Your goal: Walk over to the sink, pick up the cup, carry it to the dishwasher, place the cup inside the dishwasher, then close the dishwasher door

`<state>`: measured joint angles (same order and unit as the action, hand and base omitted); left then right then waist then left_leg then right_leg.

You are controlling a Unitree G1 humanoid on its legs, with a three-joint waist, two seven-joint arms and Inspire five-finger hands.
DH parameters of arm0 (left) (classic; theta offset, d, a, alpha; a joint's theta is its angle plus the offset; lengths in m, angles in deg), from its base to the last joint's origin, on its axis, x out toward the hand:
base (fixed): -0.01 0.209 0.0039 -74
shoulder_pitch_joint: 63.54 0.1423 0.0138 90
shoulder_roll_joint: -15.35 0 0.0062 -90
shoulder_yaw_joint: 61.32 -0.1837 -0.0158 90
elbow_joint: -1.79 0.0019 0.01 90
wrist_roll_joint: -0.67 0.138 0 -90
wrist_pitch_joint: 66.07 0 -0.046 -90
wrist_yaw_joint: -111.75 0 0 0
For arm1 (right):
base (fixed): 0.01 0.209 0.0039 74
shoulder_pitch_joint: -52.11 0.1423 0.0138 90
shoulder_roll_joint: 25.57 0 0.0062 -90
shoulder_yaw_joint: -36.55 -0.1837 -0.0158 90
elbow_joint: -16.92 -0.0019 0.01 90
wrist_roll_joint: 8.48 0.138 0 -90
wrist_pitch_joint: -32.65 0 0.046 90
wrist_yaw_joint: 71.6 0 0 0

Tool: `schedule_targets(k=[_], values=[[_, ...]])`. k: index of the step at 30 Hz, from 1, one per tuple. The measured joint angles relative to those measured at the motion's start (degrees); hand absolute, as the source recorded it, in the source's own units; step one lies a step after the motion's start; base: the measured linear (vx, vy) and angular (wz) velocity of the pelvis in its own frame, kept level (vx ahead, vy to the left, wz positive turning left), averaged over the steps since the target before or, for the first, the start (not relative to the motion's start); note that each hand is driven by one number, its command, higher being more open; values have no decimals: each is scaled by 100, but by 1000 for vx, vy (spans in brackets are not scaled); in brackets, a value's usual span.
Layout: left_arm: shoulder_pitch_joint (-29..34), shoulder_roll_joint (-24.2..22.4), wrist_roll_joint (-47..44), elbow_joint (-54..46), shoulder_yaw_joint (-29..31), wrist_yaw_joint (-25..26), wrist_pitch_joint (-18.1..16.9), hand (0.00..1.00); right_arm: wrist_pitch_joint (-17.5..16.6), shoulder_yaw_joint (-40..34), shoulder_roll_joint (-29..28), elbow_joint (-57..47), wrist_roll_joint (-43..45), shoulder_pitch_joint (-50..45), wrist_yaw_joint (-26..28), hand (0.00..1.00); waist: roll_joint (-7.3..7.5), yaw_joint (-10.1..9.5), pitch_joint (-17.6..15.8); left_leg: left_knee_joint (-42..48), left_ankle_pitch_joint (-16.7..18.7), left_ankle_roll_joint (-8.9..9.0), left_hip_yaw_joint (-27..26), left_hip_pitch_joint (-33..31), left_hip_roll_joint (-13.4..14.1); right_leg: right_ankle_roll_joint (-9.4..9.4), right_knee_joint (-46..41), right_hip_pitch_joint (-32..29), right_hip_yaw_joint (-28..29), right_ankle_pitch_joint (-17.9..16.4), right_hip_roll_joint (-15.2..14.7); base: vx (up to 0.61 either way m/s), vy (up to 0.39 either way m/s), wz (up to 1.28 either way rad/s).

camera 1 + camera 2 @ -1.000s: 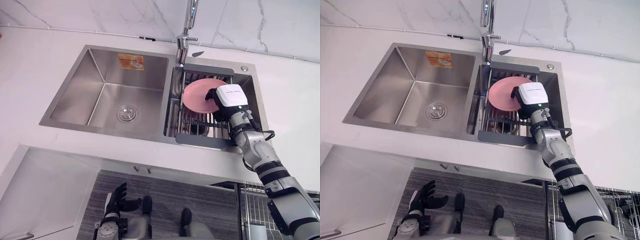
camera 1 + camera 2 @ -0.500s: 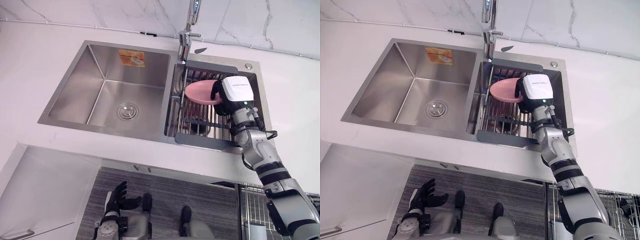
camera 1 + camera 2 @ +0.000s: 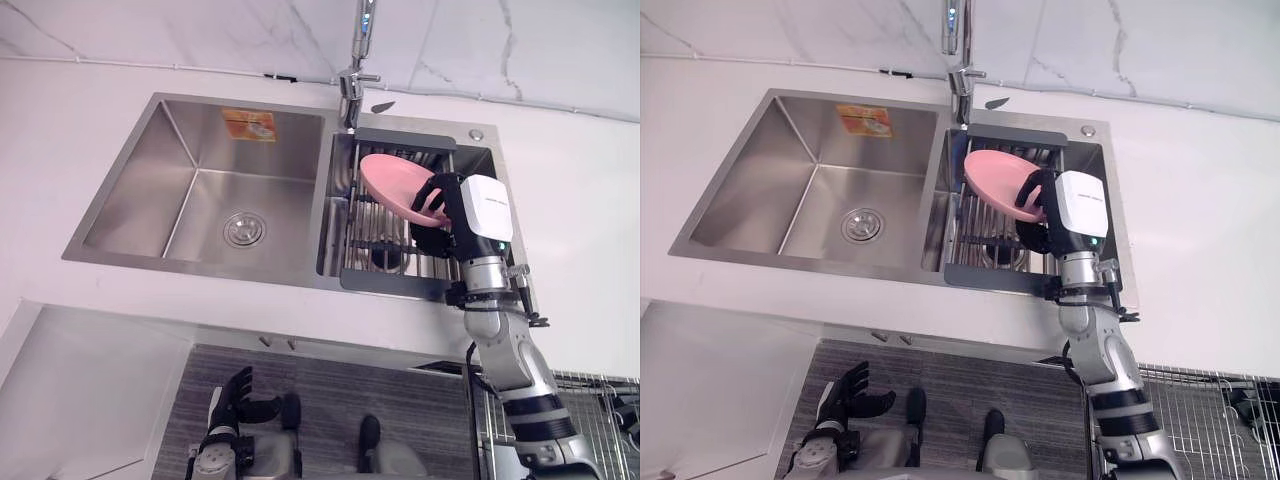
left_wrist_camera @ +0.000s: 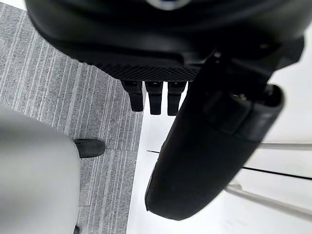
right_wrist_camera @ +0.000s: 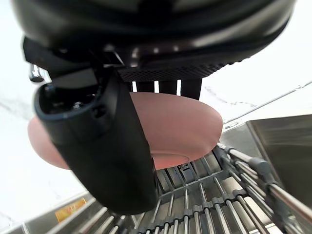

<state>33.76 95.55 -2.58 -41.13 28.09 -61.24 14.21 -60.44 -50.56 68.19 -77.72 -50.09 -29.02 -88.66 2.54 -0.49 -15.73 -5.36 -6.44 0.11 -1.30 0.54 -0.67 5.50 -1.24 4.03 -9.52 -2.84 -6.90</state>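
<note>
Grip on: the right hand (image 3: 448, 215) pinches the round pink plate (image 3: 385, 180), held tilted above the dark wire rack (image 3: 395, 283) in the steel sink (image 3: 130, 190); left hand (image 3: 235, 395) hangs low, fingers relaxed.

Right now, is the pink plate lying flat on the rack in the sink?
No, the right hand grips the pink plate by its edge and holds it tilted over the rack.
</note>
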Motion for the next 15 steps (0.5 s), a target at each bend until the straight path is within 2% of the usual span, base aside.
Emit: schedule_targets(k=[6, 11, 15], values=[[-27, -4, 2, 241, 13, 9, 25, 90, -130, 0, -49, -355, 201, -540, 0, 30, 6, 3, 278, 0, 13, 11, -84, 19, 14, -17, 17, -14, 89, 11, 14, -36, -1, -8], [-36, -6, 8, 283, 12, 11, 57, 90, -173, -116, -164, -900, 207, -724, -22, 30, 11, 6, 337, -1, 34, 1, -133, 45, 54, -55, 32, -24, 162, 37, 47, -21, -9, -9], [-36, -6, 107, 451, 9, 18, 71, 90, -225, -245, -317, -1211, 212, -976, -58, 30, 44, 15, 590, 2, 34, 2, -147, 58, 73, -66, 46, -13, 172, 46, 66, 17, -9, -2]])
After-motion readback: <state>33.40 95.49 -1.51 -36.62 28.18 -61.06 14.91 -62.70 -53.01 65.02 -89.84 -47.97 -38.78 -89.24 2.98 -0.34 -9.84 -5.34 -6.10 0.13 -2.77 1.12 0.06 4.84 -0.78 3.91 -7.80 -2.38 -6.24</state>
